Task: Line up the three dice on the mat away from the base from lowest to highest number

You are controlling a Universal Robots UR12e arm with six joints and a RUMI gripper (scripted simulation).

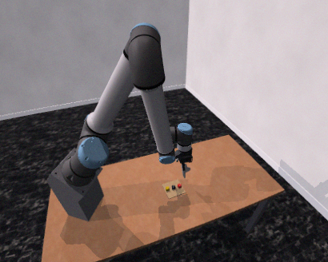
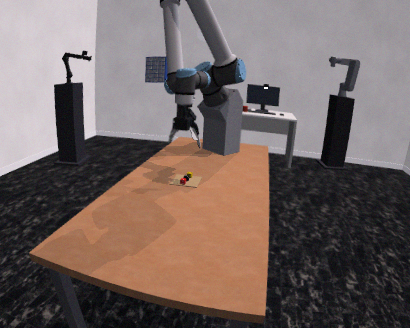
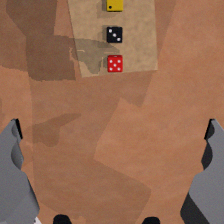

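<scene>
Fingers of my gripper [image 2: 185, 133] stand spread as wide as they go, with nothing between them; in the wrist view their grey tips frame the lower corners and only bare table top [image 3: 115, 150] lies in the gap. I hang above the table, clear of its surface, off the mat's edge and not over it.

Ahead of me, toward the top of the wrist view, lies the tan mat [image 3: 142, 30]. All three dice sit on it in one file that runs straight on from me. Nearest my fingers is the red die [image 3: 114, 63], showing five pips and lying just inside the mat's near edge. Beyond it, a little apart, is the black die [image 3: 114, 34], showing what I read as three. Farthest from me is the yellow die [image 3: 114, 5], cut off by the frame, so I cannot read its top.

The relation that matters is the file's direction. Its long axis points from my wrist toward the arm's base [image 1: 75, 192]: in the top view yellow [image 1: 167, 188] lies on the base side and red [image 1: 179, 185] on the far side. Judged so, five is farthest and three is in the middle, which fits the wanted order, provided yellow shows less than three. All three look flat.
</scene>
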